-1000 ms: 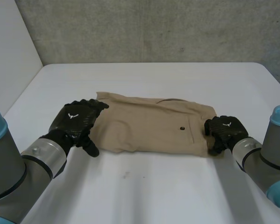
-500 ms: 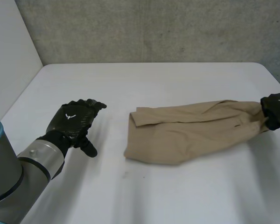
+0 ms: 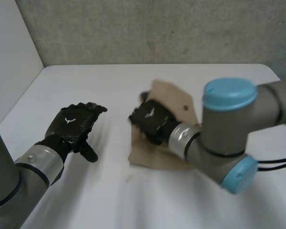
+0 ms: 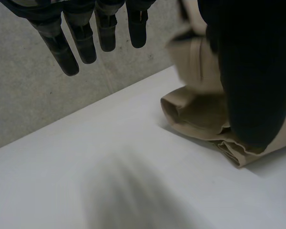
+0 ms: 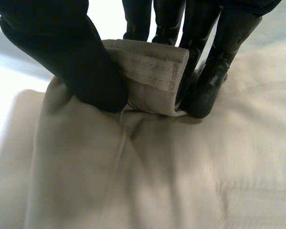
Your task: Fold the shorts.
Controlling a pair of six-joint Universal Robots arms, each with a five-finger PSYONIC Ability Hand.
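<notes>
- In the head view the left arm (image 3: 19,176) comes in lowest, over the bare front of the white desk (image 3: 133,205); its left hand (image 3: 71,125) is palm down and well apart from the beige shorts (image 3: 174,98)
- The left wrist view adds the detail: that hand's fingers (image 4: 81,38) hang straight and spread above the desk and hold nothing, while its thumb stands dark in front of the bunched edge of the shorts
- Farther in, the right arm (image 3: 224,129) is bent sharply and reaches across from the right, its forearm pointing toward the left hand and covering much of the shorts
- The right hand (image 3: 150,119) sits at the end of the shorts nearest the left hand
- Only the right wrist view shows the hold: thumb on one side and fingers on the other are clamped on a folded, stitched band of the fabric, with loose cloth spreading below the palm
- The shorts lie crumpled around the middle of the desk; one part lies flat under the right wrist, and a flap with a dark button (image 3: 185,108) shows beyond the hand
- Farthest back is a grey concrete wall (image 3: 157,28)
</notes>
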